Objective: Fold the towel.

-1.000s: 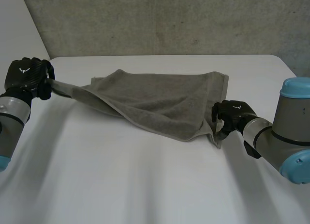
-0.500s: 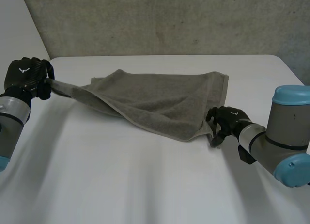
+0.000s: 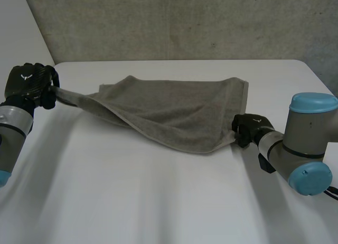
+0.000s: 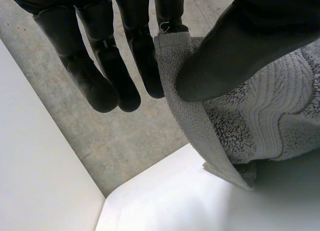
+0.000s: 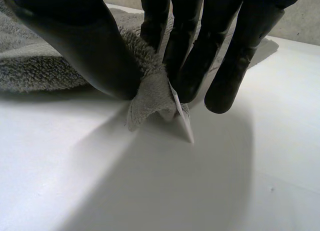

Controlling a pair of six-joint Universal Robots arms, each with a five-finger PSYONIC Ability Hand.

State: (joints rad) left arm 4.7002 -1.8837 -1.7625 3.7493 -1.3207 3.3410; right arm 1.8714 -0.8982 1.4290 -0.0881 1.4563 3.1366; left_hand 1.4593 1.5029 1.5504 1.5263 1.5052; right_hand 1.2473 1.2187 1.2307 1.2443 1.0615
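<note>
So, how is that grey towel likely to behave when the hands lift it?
Probably floppy: the towel sags from the left hand pinching its raised corner. Likely not slippery: thick pile bunches between thumb and fingers of the right hand. Seemingly light, since one pinch holds that end up.

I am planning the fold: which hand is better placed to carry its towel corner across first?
Left, probably. The left hand pinches a corner of the towel, raised above the table; the right hand pinches its corner low against the table.
</note>
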